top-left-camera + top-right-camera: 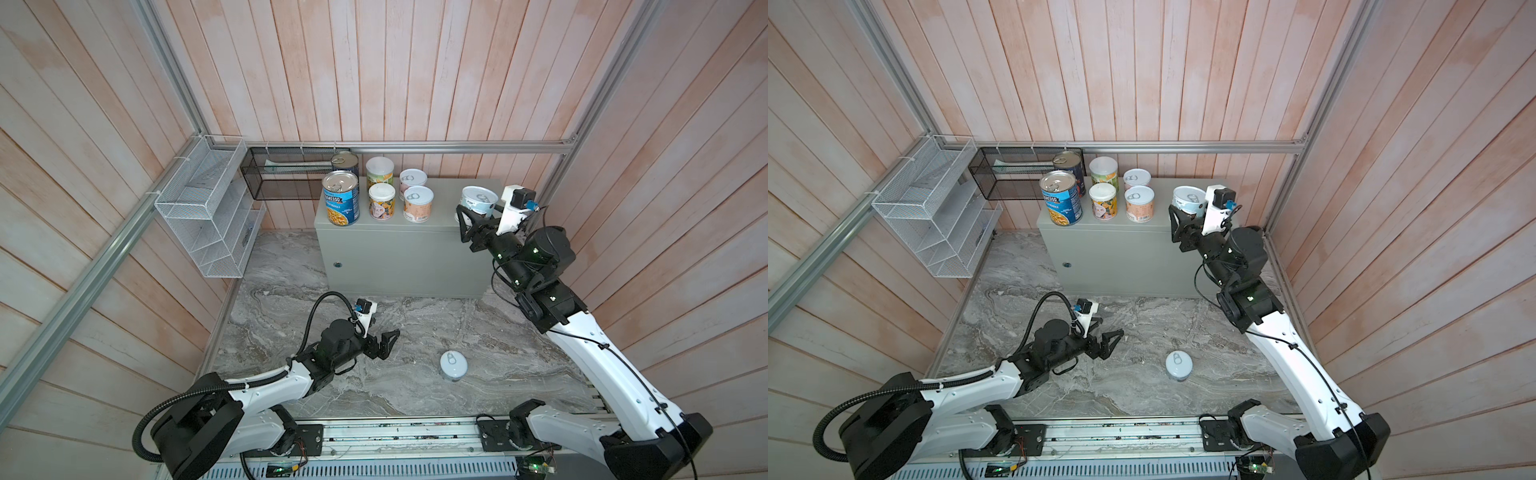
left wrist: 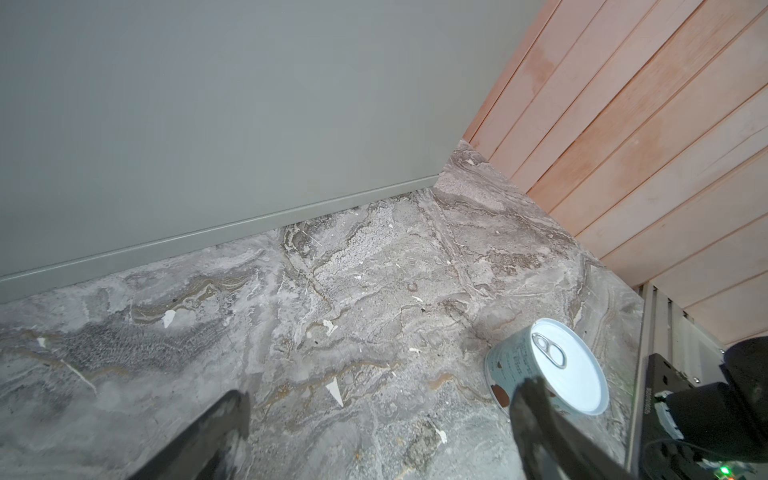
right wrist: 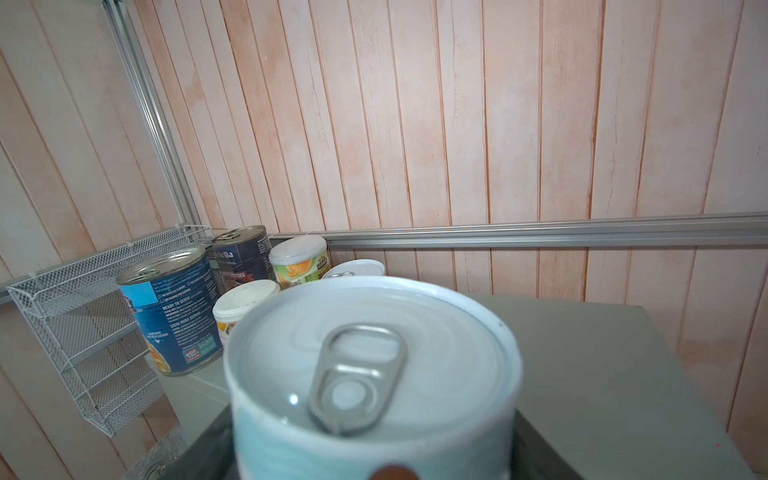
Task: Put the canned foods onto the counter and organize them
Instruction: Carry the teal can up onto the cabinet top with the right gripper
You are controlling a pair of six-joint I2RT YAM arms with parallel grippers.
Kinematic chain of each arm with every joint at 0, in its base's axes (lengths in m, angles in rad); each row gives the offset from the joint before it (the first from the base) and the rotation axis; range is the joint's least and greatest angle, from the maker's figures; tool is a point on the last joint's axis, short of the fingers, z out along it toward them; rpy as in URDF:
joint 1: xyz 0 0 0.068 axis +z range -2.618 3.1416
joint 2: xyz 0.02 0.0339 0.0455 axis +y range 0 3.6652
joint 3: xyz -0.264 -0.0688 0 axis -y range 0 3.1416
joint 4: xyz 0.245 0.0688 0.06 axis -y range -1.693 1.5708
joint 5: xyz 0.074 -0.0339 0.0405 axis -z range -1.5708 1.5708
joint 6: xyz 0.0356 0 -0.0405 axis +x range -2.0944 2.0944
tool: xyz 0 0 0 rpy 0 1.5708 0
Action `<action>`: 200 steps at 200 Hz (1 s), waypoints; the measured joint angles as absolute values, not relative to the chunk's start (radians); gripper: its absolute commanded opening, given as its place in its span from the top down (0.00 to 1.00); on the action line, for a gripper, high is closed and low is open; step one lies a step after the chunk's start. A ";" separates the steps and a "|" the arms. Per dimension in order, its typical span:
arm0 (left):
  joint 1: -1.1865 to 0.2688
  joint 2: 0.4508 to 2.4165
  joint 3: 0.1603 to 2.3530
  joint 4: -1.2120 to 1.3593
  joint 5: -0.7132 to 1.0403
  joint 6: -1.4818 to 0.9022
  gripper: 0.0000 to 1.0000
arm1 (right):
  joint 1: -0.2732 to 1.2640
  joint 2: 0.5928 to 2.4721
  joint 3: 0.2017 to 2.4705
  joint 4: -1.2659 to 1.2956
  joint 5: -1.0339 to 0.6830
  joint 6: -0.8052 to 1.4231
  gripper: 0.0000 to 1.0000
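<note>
The counter [image 1: 440, 195] [image 1: 1121, 257] is a grey-green box against the back wall. On its left half stand several canned foods: a blue Progresso can [image 1: 340, 199], a dark can [image 1: 345, 161], two white-lidded cans [image 1: 379, 170] [image 1: 381, 201] and two short pull-tab cans [image 1: 413, 179] [image 1: 418, 203]. My right gripper [image 1: 478, 214] [image 3: 374, 449] is shut on a pale blue pull-tab can [image 1: 479, 200] [image 3: 374, 374] over the counter's right part; its base is hidden. Another short can [image 1: 453, 365] [image 2: 557, 365] stands on the marble floor. My left gripper [image 1: 390, 344] [image 2: 380, 395] hangs open and empty to its left.
A white wire rack [image 1: 208, 216] hangs on the left wall and a black mesh basket [image 1: 286, 174] on the back wall beside the counter. Wooden walls and an aluminium rail [image 1: 457, 146] close the space in. The marble floor [image 1: 311, 291] lies in front of the counter.
</note>
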State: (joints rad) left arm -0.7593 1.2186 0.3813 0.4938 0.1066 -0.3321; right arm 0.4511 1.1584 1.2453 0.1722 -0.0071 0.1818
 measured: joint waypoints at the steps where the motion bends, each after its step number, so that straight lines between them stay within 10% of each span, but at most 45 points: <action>1: -0.759 1.219 0.381 0.494 0.107 -0.332 0.00 | 0.450 1.162 1.249 0.173 -0.009 0.181 0.33; 200: -0.759 1.214 0.382 0.493 0.091 -0.314 0.00 | 0.376 1.574 1.631 0.202 -0.156 0.109 0.32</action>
State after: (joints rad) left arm -0.7593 1.2144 0.3817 0.4927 0.0910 -0.3141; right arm 0.3759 1.5738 1.6310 0.2020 -0.1558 0.1089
